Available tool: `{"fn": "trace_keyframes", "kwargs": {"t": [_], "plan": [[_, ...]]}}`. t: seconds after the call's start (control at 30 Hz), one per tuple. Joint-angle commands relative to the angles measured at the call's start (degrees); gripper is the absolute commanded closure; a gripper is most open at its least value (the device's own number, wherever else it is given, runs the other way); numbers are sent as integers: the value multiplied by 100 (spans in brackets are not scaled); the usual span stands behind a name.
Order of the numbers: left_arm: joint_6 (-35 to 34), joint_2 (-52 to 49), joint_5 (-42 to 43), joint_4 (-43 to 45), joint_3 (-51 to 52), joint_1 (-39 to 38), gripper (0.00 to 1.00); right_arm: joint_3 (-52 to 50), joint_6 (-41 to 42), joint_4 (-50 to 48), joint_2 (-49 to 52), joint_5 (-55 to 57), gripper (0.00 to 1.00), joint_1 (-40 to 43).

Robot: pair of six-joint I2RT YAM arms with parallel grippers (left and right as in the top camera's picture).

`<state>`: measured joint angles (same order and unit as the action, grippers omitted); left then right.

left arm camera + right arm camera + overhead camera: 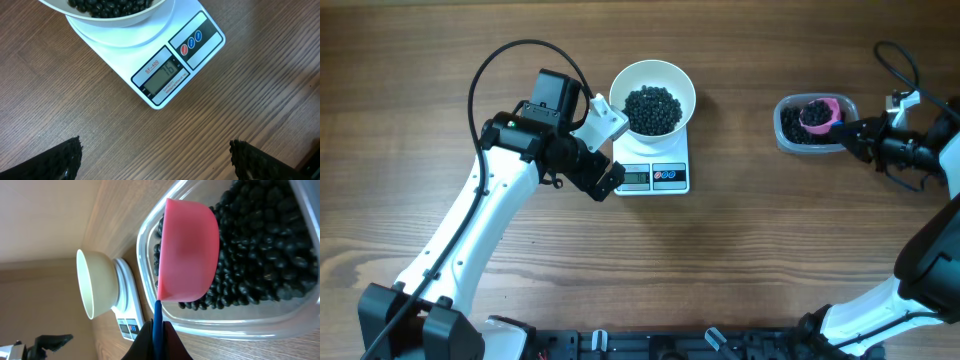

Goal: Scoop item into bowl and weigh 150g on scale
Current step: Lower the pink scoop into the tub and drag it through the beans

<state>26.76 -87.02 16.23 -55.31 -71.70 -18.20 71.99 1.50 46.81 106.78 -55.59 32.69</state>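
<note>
Two arms on my screens. I saw the left gripper (618, 152) spread wide and released, holding nothing, just beside the front-left corner of the scale (655, 177). The bowl (617, 92) sat on the scale's platform with a heap of black beads (652, 108) inside. I read the display (167, 75) as roughly 76. The right gripper (850, 135) was clenched on the thin handle of the pink scoop (818, 114). Its cup lay among more beads in the clear tub (784, 128), well apart from the scale on the wooden table (740, 250).
</note>
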Motion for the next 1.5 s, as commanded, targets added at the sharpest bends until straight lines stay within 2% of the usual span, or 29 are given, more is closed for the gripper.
{"fn": "trace_keyframes", "kwargs": {"t": [0.0,0.33,1.07,1.27,1.33,1.47], "plan": [[92,-33,87,0,-42,31,0,-33,76,-9,83,-518,95,7],[90,-33,85,0,-42,33,0,-33,190,22,83,-903,96,7],[90,-33,87,0,-42,33,0,-33,26,232,83,-599,96,74],[90,-33,85,0,-42,33,0,-33,549,234,83,-505,96,284],[90,-33,85,0,-42,31,0,-33,1250,234,83,-90,96,319],[90,-33,85,0,-42,33,0,-33,1198,227,83,-98,96,319]]}}
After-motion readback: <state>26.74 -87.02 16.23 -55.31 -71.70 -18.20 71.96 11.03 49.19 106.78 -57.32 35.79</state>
